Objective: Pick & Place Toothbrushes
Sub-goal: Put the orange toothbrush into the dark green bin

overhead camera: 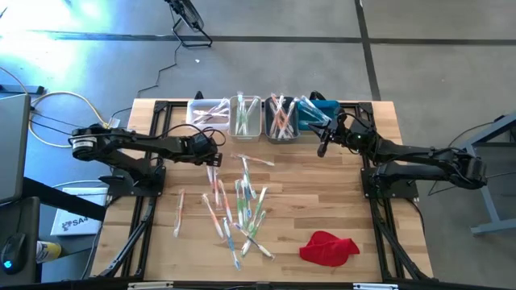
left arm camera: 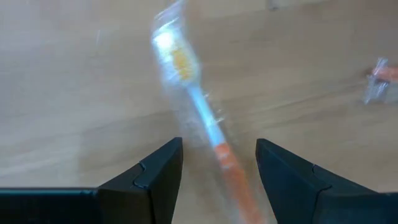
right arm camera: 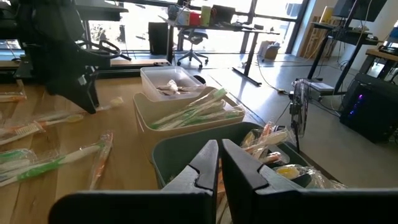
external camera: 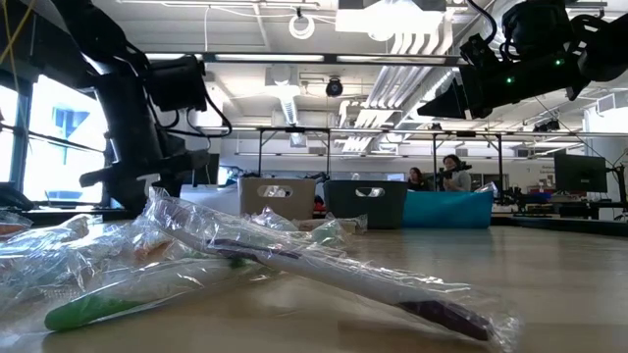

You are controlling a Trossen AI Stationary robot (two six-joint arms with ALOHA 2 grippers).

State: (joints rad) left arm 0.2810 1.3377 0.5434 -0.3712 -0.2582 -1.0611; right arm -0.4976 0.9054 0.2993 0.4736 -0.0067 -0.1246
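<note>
- We see a wooden table [overhead camera: 322, 201] in an open workshop, desks and 2 seated people beyond, 4 bins [overhead camera: 262, 117] along its far edge.
- About a dozen wrapped toothbrushes [overhead camera: 238, 205] lie scattered mid-table, a red cloth [overhead camera: 329, 247] near the front.
- The right gripper [right arm camera: 219, 165], fingers together and empty, hovers by the teal bin.
- The left gripper [left arm camera: 219, 163], fingers apart, straddles an orange toothbrush [left arm camera: 205, 118] lying just in front of the bins.
- We judge it should centre on the handle, descend squarely and close without snagging loose wrapper.
</note>
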